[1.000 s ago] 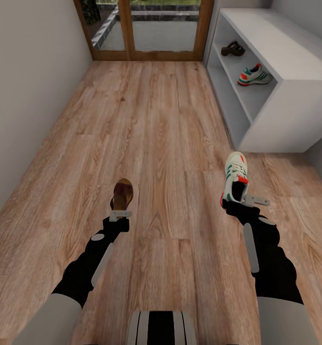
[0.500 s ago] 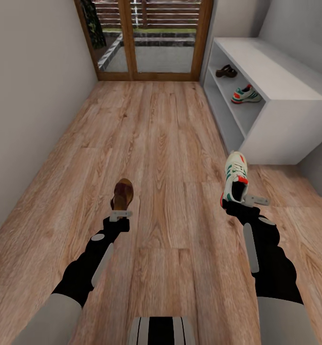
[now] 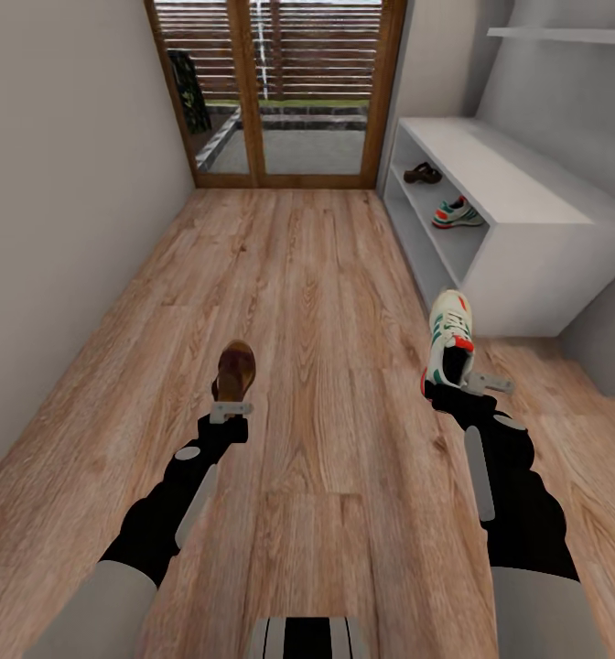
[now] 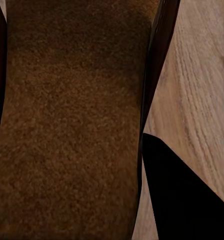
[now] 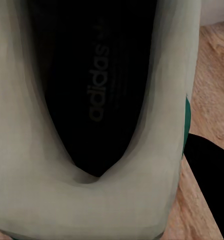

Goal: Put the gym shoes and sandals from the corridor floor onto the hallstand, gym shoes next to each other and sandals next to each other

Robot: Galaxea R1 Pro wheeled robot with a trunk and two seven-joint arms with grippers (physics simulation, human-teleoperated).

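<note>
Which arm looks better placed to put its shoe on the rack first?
Probably the right gripper: its gym shoe hangs on the hallstand's side. The left gripper, holding a sandal, is farther across the corridor.

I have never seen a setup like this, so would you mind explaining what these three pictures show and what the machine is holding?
This is a simulated wheeled robot with two black arms, each ending in a two-fingered tool. The wide picture comes from a camera on its head, looking down a corridor with a wooden floor toward a glass door.

The left tool holds a brown sandal; the right tool holds a white gym shoe with green stripes.

The other two pictures come from cameras near each tool. One looks closely at the sandal's fuzzy brown insole; the other looks into the shoe's dark inside.

On the right stands a white shoe rack. Its shelf already holds a second sandal and a second gym shoe.
</note>
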